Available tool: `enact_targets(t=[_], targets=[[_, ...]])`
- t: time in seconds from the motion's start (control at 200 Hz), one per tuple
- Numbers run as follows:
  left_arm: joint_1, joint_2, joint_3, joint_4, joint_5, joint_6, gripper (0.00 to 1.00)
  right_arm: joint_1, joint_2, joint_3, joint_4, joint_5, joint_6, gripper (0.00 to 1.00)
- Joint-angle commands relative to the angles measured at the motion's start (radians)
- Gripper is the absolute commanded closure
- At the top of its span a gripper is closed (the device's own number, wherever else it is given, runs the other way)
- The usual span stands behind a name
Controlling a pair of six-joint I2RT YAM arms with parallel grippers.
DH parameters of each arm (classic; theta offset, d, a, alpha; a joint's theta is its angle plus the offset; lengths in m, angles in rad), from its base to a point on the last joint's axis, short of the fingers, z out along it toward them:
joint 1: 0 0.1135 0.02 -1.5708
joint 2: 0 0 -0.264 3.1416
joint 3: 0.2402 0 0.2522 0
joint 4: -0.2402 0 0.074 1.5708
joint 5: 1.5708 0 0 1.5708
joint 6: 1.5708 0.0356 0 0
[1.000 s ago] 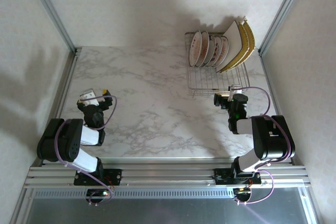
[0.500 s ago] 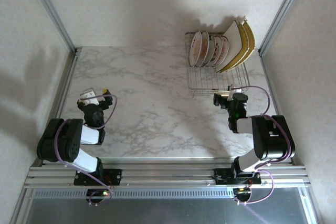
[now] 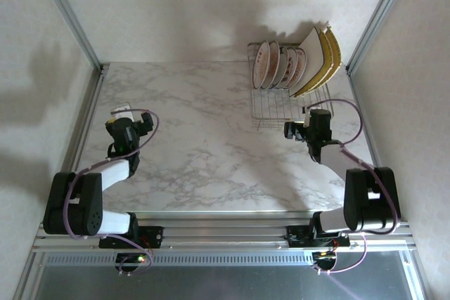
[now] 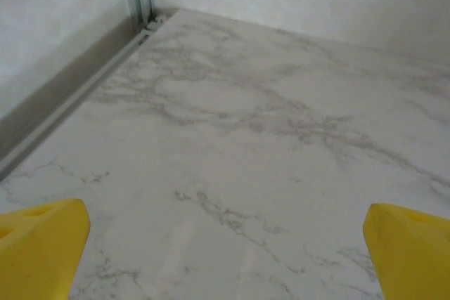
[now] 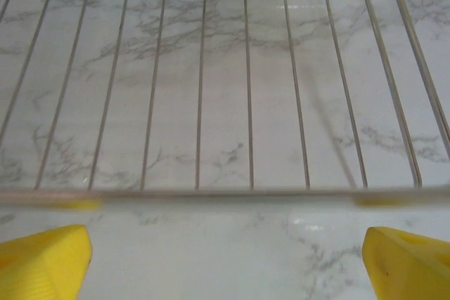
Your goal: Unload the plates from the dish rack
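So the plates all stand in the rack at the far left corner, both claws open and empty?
No: the top external view shows the dish rack at the far right corner, not left. The plates all stand in it, and the left claw and right claw are open and empty.

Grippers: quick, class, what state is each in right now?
Left yellow-fingered gripper: open, holding nothing.
Right yellow-fingered gripper: open, holding nothing, facing the silver wire dish rack.

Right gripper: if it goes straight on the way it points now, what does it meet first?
Probably the near wire rail of the dish rack, crossing just ahead of the open right gripper; height is unclear, so it might pass over it. The plates stand farther back.
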Motion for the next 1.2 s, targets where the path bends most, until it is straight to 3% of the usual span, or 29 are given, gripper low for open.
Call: enact_targets(t=[0.0, 0.18, 0.395, 0.646, 0.906, 1.196], targets=[[-0.013, -0.050, 0.037, -0.190, -0.009, -0.046, 0.00, 0.011, -0.084, -0.014, -0.172, 0.040, 0.054, 0.01], [-0.035, -0.075, 0.126, -0.424, -0.010, -0.092, 0.00, 0.016, -0.219, -0.013, -0.368, 0.084, 0.126, 0.01], [-0.048, -0.087, 0.339, -0.707, 0.012, -0.109, 0.01, 0.069, -0.220, 0.300, -0.680, 0.086, 0.135, 0.01], [-0.049, 0.075, 0.685, -1.038, 0.053, -0.075, 0.00, 0.106, 0.107, 0.874, -0.995, 0.089, 0.114, 0.01], [-0.048, 0.205, 0.865, -1.145, 0.206, -0.046, 0.00, 0.159, 0.418, 1.282, -1.042, 0.033, 0.111, 0.01], [-0.053, 0.276, 0.887, -1.159, 0.236, -0.041, 0.00, 0.272, 0.806, 1.773, -1.093, 0.121, 0.061, 0.18]])
